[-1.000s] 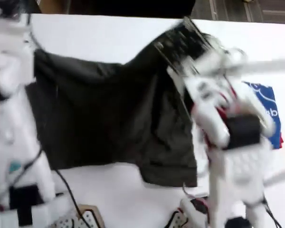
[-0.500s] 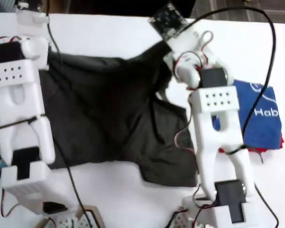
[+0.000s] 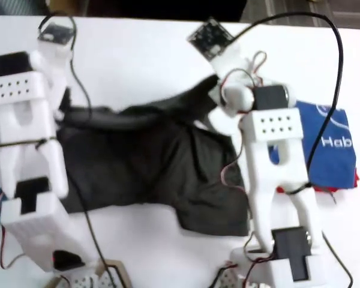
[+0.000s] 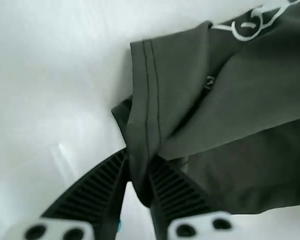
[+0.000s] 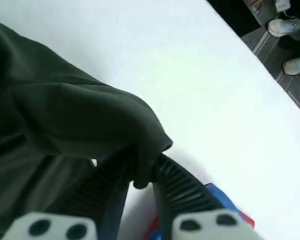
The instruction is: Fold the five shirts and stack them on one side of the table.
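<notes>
A dark grey shirt (image 3: 150,165) lies spread across the middle of the white table, its far edge lifted into a fold between the two arms. My left gripper (image 3: 63,111) is shut on the shirt's hemmed edge (image 4: 145,120) at the left. My right gripper (image 3: 210,99) is shut on a bunched fold of the same shirt (image 5: 90,120) at the right. In the left wrist view the black fingers (image 4: 172,187) pinch the cloth close. White print (image 4: 250,22) shows on the fabric.
A folded blue shirt (image 3: 333,150) lies at the table's right edge on a red one (image 3: 315,190). Cables loop over the right arm (image 3: 276,156). Arm bases (image 3: 39,240) stand at the near edge. The far table strip (image 3: 138,48) is bare.
Both arms have pulled the dark shirt's far edge toward the near side, so it now forms a raised fold. The left arm's gripper came down and inward.
</notes>
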